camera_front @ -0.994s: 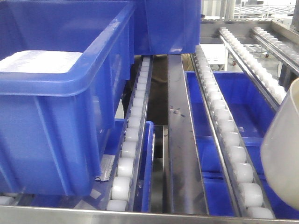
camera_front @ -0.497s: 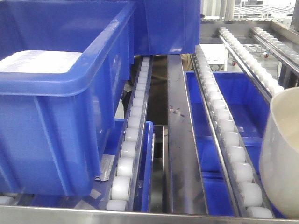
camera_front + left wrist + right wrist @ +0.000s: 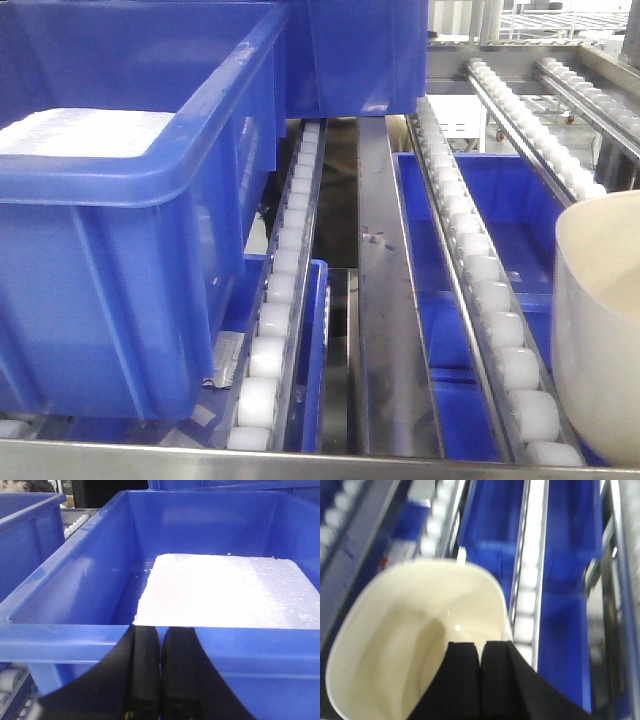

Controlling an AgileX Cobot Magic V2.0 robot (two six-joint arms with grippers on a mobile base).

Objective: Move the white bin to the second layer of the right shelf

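Note:
The white bin point(image 3: 600, 330) is at the right edge of the front view, tilted so that its open inside shows, above a roller rail point(image 3: 482, 272) of the shelf layer. In the right wrist view the bin point(image 3: 405, 645) fills the lower left. My right gripper point(image 3: 481, 644) is shut on its near rim, holding it over rails and blue crates. My left gripper point(image 3: 160, 628) is shut and empty, just in front of the near wall of a blue crate point(image 3: 75, 580). Neither gripper shows in the front view.
The big blue crate point(image 3: 120, 270) stands on the left rollers with a white foam slab point(image 3: 85, 130) in it; the slab also shows in the left wrist view point(image 3: 225, 590). A second blue crate point(image 3: 355, 60) stands behind. More blue crates point(image 3: 500, 200) lie below the rails. A steel front bar point(image 3: 300, 462) runs along the bottom.
The white bin has come slightly further left in view and tipped, so its inside now shows. The crates and rails have not moved.

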